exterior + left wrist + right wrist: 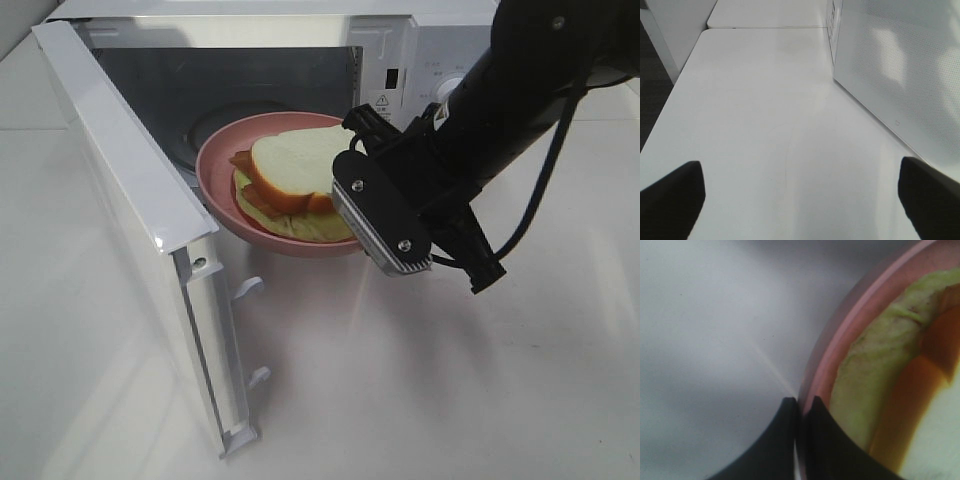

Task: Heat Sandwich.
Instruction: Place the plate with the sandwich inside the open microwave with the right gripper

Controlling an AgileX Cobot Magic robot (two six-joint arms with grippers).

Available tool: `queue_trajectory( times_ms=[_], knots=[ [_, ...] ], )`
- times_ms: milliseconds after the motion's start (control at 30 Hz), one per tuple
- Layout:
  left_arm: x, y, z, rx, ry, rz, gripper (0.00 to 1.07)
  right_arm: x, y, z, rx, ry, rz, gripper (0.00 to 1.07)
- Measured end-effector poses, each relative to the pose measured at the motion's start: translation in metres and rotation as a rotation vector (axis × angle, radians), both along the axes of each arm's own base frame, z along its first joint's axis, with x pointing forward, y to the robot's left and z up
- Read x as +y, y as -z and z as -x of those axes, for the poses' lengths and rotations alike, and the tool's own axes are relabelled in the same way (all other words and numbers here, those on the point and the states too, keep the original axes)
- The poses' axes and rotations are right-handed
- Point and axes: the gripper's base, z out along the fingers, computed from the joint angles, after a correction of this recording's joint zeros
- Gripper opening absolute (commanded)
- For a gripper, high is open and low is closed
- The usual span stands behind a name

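Note:
The sandwich (295, 180), white bread over orange filling and yellow-green lettuce, lies on a round pink plate (215, 165). The plate hangs at the mouth of the open microwave (440, 50), partly inside the cavity and above the table. My right gripper (355, 238) is shut on the plate's near rim. In the right wrist view the gripper (801, 410) pinches the pink rim (850, 325), with the sandwich (875, 360) right beside it. My left gripper (800, 200) is open and empty over bare table; it does not show in the exterior view.
The microwave door (130, 200) swings out wide to the left, its edge reaching toward the table's front. In the left wrist view a white dotted panel of the microwave (900, 65) stands close by. The white table (450, 400) lies below the plate.

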Motion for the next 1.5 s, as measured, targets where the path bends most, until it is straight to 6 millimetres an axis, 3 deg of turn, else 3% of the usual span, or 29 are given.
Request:
queue_trajectory(
  times_ms=[1500],
  knots=[
    [0.0, 0.0, 0.0, 0.0, 0.0, 0.0, 1.03, 0.052, 0.016, -0.082, 0.027, 0.089, 0.015, 0.0]
  ],
)
